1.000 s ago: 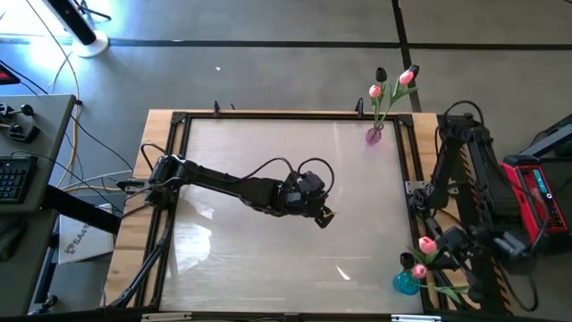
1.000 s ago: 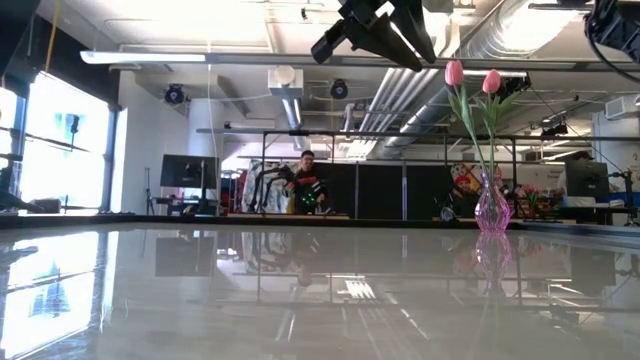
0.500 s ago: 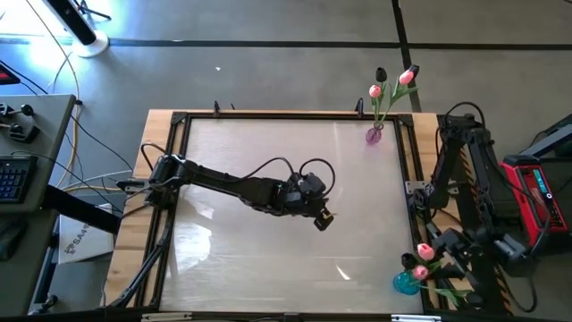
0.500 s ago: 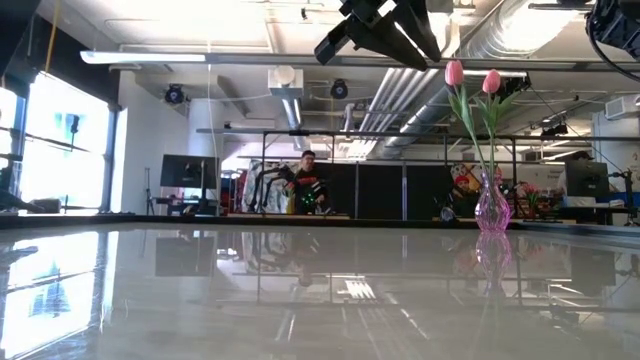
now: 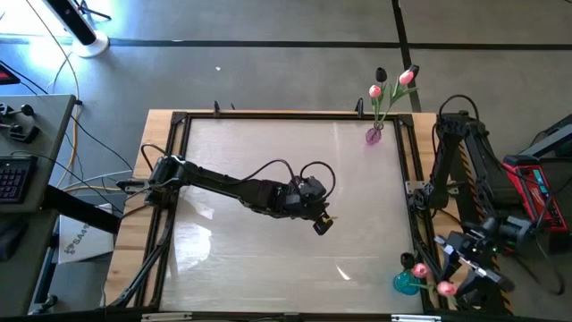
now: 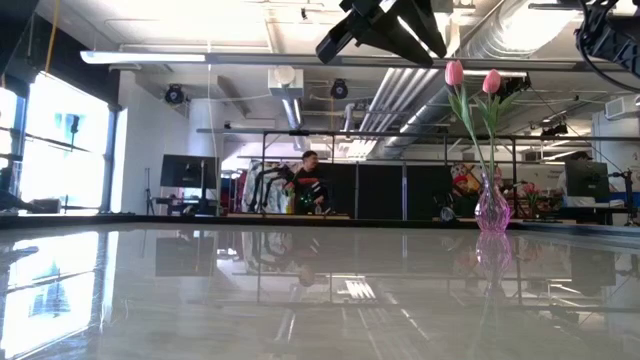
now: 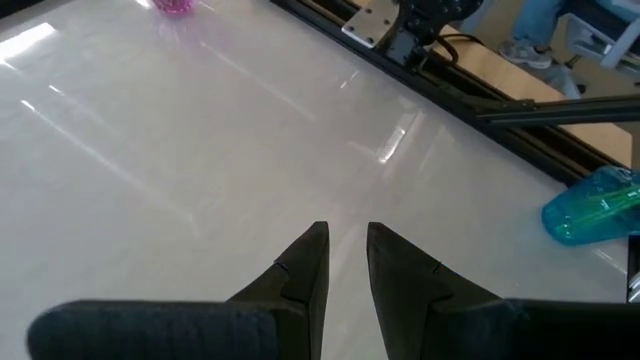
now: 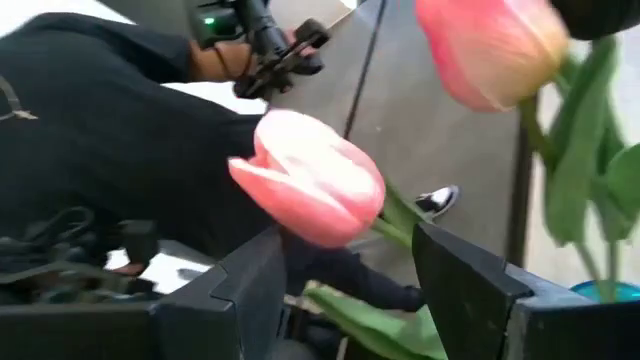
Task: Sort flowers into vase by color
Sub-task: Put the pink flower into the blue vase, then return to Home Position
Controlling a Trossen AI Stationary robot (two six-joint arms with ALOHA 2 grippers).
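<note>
A blue vase [image 5: 407,283] stands at the table's near right corner with two pink flowers [image 5: 420,270] [image 5: 444,288] in it. My right gripper [image 5: 454,266] is beside them, open. A pink flower head [image 8: 310,190] and its green stem [image 8: 400,228] sit between the spread fingers [image 8: 250,290], and I see no touch. A pink vase [image 5: 374,136] at the far right holds two pink flowers [image 5: 407,77] and a dark one [image 5: 381,73]. My left gripper [image 5: 322,222] hovers above the table's middle, slightly open and holding nothing [image 7: 345,255].
A dark frame [image 5: 179,121] runs around the glossy tabletop. The right arm's base and cables [image 5: 465,170] stand along the right edge. In the right wrist view a person in dark clothes [image 8: 110,150] is close behind the near right corner. The pink vase [image 6: 492,210] shows in the low view.
My right gripper has rolled and risen at the blue vase, and its fingers have spread apart. The upper pink flower head has swung from the far side of the vase toward the table's near edge. The other flower stays in place.
</note>
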